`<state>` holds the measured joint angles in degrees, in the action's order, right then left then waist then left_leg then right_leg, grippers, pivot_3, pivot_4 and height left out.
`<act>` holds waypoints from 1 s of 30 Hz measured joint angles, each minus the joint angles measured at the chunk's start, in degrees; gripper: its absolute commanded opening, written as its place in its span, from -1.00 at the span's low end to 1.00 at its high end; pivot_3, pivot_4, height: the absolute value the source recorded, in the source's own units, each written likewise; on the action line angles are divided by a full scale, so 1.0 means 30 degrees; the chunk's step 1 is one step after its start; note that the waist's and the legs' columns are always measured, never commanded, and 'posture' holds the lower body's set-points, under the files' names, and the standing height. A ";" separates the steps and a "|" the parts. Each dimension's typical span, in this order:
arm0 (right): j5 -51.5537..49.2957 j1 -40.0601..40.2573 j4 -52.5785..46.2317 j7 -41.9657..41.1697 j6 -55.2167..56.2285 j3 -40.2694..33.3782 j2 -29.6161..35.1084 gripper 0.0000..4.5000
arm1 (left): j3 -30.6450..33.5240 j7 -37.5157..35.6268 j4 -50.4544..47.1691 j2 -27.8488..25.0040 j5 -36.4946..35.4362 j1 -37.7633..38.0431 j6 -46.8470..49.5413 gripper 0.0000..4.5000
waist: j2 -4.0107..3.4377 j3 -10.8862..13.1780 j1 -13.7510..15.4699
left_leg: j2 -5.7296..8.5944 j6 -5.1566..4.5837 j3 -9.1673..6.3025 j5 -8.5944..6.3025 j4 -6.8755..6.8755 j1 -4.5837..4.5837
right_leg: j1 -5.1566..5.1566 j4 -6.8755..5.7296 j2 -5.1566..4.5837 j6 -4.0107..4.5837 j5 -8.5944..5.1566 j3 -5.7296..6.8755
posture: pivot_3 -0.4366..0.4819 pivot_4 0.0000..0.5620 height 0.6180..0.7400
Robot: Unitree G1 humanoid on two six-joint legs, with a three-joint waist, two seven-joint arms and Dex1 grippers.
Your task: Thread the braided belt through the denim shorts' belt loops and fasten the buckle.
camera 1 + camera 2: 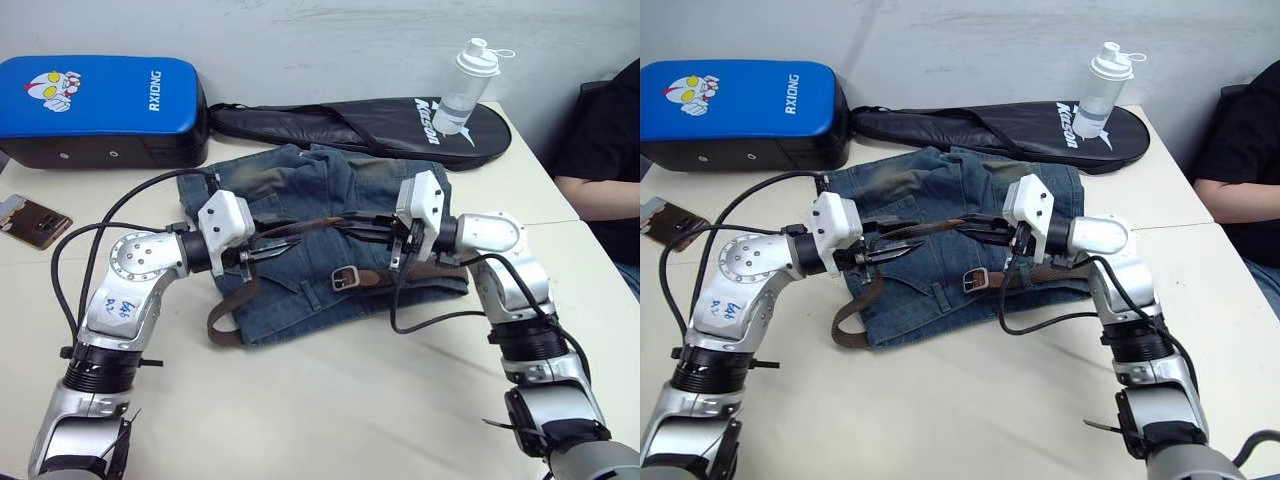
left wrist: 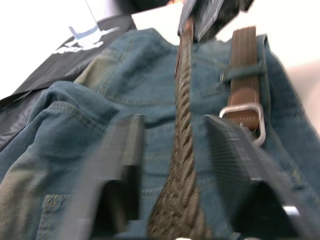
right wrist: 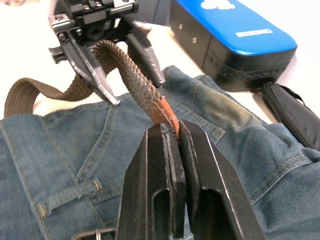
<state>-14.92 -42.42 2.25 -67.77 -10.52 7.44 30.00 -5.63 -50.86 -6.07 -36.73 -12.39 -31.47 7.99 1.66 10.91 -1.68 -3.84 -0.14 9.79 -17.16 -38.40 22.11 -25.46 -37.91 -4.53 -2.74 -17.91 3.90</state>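
On the pale tabletop (image 1: 330, 400) nearest the camera lies a loop of the braided belt (image 1: 222, 325), curling off the left edge of the denim shorts (image 1: 300, 300). Just beyond, the shorts lie flat in the middle of the table, waistband toward the robot, and the silver buckle (image 1: 345, 278) rests on the denim near the waistband with the smooth brown strap end running from it through a belt loop (image 2: 243, 70) toward the right arm. Above the shorts, a stretch of the belt hangs in the air between the two grippers. The right gripper (image 3: 171, 131) has its fingers pinched tight on the belt's leather tip. The left gripper (image 2: 172, 145) faces it from the other side, its fingers spread wide with the woven strap passing between them, touching neither. Farther back, a black racket bag (image 1: 380, 125) lies across the table's far edge, touching the shorts' legs, with a clear shaker bottle (image 1: 466, 85) standing on it. At the far left sits a blue pad (image 1: 100, 95), a small brown card (image 1: 30, 222) lying nearer. A person's dark sleeve (image 1: 605, 150) shows at the right.
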 measured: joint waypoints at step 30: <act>0.7163 0.0038 0.3082 0.7641 1.6810 0.1875 -0.0796 -1.00 | 0.7403 2.0846 -0.1680 0.5655 -3.3077 0.3531 1.8365 0.22 | 0.0025 -0.0011 0.0002 | 0.0020 0.0038 -0.0215 -0.0013 -0.0095 -0.0136 | 0.0257 0.0034 0.0008 -0.0005 0.0001 -0.0007 | -0.05 -0.47 1.00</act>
<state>6.57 -42.31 11.49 -44.85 39.91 13.06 27.61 16.58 11.68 -11.11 -19.77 -111.62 -20.88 63.08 1.74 10.87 -1.68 -3.78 -0.03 9.14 -17.20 -38.69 21.70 -24.69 -37.81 -4.50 -2.75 -17.91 3.88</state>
